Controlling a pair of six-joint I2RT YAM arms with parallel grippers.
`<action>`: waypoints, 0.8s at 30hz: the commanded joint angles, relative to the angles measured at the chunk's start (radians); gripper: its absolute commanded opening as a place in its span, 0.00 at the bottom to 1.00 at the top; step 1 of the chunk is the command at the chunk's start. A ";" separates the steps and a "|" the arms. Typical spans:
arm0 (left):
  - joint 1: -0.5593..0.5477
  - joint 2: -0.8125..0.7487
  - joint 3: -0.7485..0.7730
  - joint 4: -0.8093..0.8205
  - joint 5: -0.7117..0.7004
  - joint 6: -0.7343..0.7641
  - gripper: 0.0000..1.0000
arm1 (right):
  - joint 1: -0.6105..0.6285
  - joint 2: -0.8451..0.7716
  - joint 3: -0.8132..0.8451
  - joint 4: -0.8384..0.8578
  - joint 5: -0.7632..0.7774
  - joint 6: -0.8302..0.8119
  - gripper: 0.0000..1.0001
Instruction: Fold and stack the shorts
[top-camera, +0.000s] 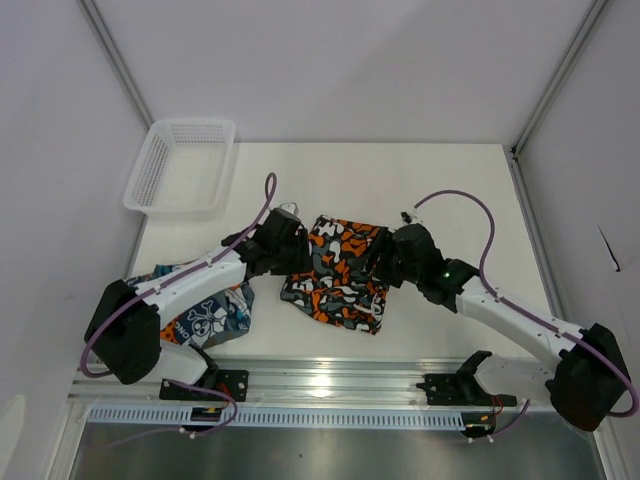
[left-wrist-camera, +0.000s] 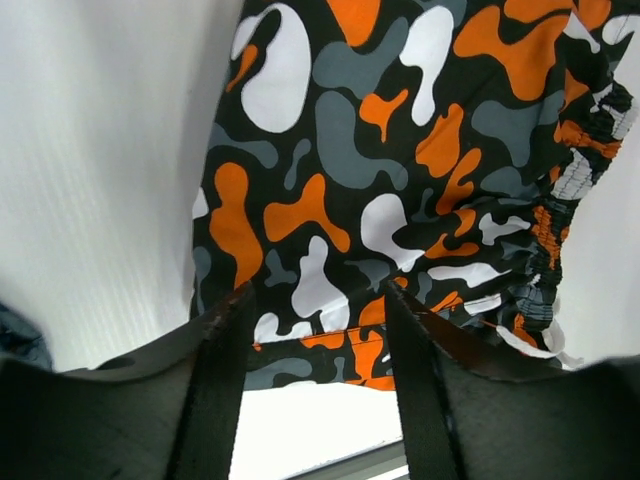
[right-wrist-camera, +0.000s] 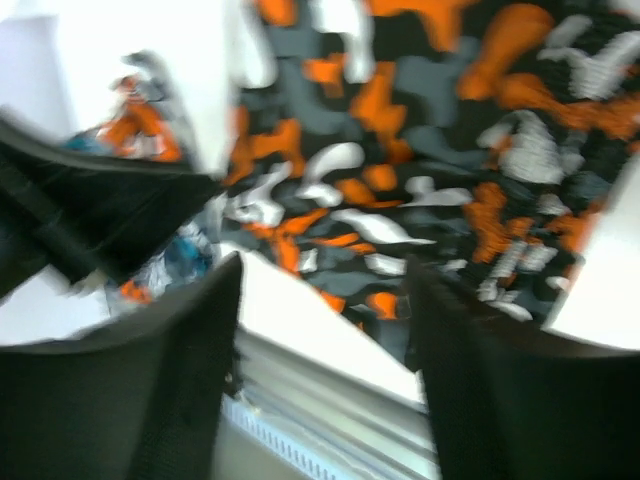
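- Left claw (top-camera: 293, 243) of mine hangs with its jaws apart and nothing between them, at the left edge of the camouflage shorts (top-camera: 338, 277); my wrist view shows that cloth just beyond my fingertips (left-wrist-camera: 238, 305).
- Right claw (top-camera: 384, 256) is also parted and empty, though its wrist view is blurred. It sits at the opposite, right edge of the same pair.
- So the camouflage shorts lie between my two claws, flat on the table (top-camera: 450, 185) at mid-width, loosely spread and rumpled, not yet folded into a compact block.
- Its long axis runs roughly from the far side towards my bases, slightly tilted. Both claws flank the far half, so neither arm is clearly nearer.
- Skull-print shorts (top-camera: 212, 317) lie bunched near my left base, partly under my left arm and well apart from the right claw.
- My judgement: that second pair is the left arm's to fetch, lying back towards my base and leftward from the left claw.
- White basket (top-camera: 180, 165) sits at the far left corner, away from both pairs.
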 joint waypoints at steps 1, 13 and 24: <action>0.006 -0.005 -0.052 0.074 0.055 0.014 0.56 | 0.004 0.058 -0.015 -0.050 0.133 0.014 0.55; -0.024 -0.036 -0.256 0.229 0.081 -0.072 0.39 | -0.050 0.329 0.046 -0.041 0.192 -0.026 0.05; -0.287 0.028 -0.251 0.197 -0.055 -0.298 0.29 | -0.151 0.595 0.286 -0.105 0.164 -0.202 0.00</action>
